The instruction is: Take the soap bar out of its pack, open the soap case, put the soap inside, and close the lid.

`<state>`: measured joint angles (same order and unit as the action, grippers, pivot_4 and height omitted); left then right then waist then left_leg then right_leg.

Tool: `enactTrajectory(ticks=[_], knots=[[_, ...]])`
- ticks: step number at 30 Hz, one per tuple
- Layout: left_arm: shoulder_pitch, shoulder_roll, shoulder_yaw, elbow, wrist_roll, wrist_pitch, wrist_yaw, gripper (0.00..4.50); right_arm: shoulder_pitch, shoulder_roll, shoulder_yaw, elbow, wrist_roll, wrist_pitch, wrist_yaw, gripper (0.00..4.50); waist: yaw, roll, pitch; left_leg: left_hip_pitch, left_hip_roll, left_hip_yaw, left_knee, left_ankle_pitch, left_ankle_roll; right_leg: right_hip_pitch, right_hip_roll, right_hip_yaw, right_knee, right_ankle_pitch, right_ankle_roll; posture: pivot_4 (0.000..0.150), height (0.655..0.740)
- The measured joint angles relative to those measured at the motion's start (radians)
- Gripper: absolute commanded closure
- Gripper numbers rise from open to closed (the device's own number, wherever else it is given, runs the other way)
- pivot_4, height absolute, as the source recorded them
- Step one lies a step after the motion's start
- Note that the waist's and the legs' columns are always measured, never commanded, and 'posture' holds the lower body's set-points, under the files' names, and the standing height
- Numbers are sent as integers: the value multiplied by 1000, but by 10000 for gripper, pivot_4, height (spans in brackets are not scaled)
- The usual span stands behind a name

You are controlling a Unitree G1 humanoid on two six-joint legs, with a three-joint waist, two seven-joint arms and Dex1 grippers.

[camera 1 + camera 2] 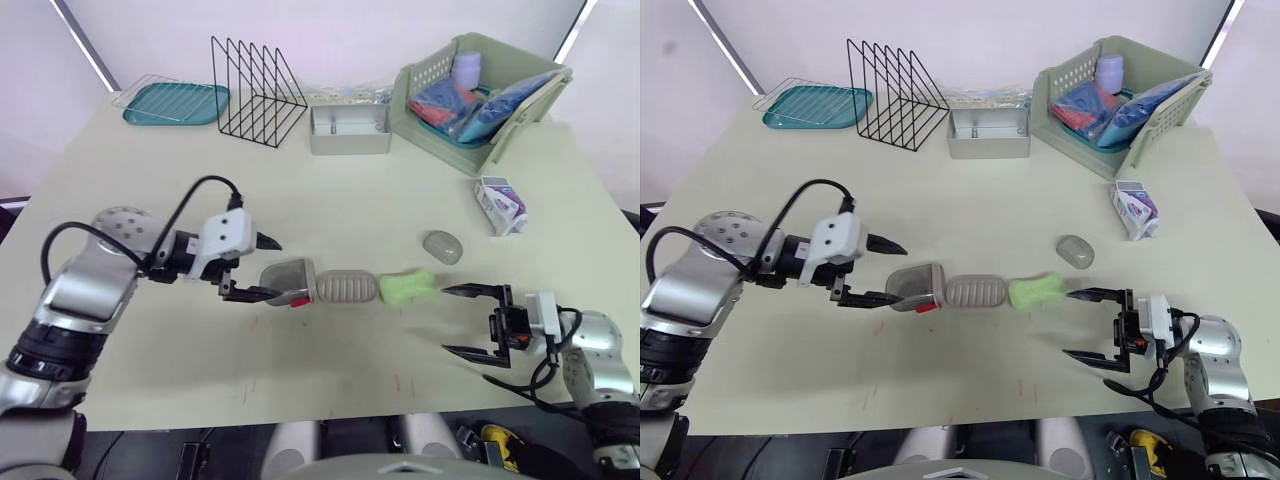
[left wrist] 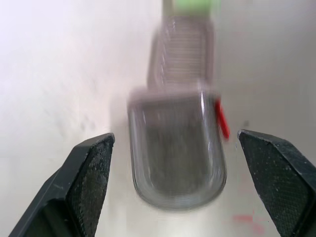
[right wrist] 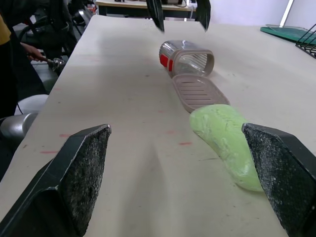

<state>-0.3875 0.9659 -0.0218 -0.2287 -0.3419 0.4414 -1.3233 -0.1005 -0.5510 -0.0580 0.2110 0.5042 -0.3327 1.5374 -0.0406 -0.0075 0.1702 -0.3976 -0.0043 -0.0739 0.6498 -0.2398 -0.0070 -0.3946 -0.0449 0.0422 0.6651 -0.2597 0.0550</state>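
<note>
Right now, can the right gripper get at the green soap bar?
Probably yes. The right gripper hangs open just short of the green soap bar, fingertips toward it, with only bare table between them. The soap case tray lies at the soap's far end, out of the approach.

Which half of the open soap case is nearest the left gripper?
The clear, red-tabbed domed half, just ahead of the left gripper. The flat ribbed half lies beyond it, beside the green soap.
</note>
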Motion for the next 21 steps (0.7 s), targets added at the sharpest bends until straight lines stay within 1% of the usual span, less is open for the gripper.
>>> enactTrajectory(ticks=[2, 6, 9, 12, 14, 16, 17, 21], knots=[[42, -42, 47, -65, -53, 34, 49, 2264, -40, -10, 7, -2, -14, 27, -21, 0, -1, 0, 0, 0, 0, 0, 0, 0, 0, 0, 0, 0, 0, 0, 0, 1500, 7400], [214, -161, 115, -186, -113, 73, 199, 2264, -149, -73, 51, -34, -81, 106, -63, 0, -1, 0, 0, 1, 1, -1, 0, 0, 0, -1, 0, 2, 1, 0, 0, 1500, 7400], [363, -241, 179, -259, -128, 66, 304, 2264, -216, -111, 100, -83, -130, 204, -91, 0, 3, 0, 0, 0, 3, -1, 0, 0, 0, -1, -1, 2, 1, 0, 0, 1500, 7400], [457, -275, 232, -295, -127, 33, 366, 2264, -259, -127, 148, -132, -155, 288, -106, 0, 8, 0, 0, 0, 4, -1, 0, 0, 0, -1, -1, 1, 0, 0, 0, 1500, 7400], [570, -318, 299, -344, -124, -14, 414, 2264, -318, -153, 221, -170, -205, 353, -101, 0, 7, 0, 0, 0, 3, -1, 0, 0, 0, -1, -2, 2, -1, 0, 0, 1500, 7400], [617, -333, 323, -358, -122, -31, 433, 2264, -345, -161, 248, -175, -230, 379, -100, 0, 9, -1, 0, 0, 3, -1, 0, 0, 0, -1, -2, 1, -1, 0, 0, 1500, 7400], [674, -347, 363, -372, -126, -48, 443, 2264, -383, -160, 284, -175, -256, 417, -101, 0, 9, -1, 0, 0, 3, -1, 0, 0, 0, -1, -2, 0, -1, 0, 0, 1500, 7400], [807, -347, 447, -368, -131, -106, 413, 2264, -456, -154, 355, -157, -313, 494, -103, 0, 13, 0, 0, 0, 3, 0, 0, 0, 0, -1, -2, 0, -2, 0, 0, 1500, 7400]])
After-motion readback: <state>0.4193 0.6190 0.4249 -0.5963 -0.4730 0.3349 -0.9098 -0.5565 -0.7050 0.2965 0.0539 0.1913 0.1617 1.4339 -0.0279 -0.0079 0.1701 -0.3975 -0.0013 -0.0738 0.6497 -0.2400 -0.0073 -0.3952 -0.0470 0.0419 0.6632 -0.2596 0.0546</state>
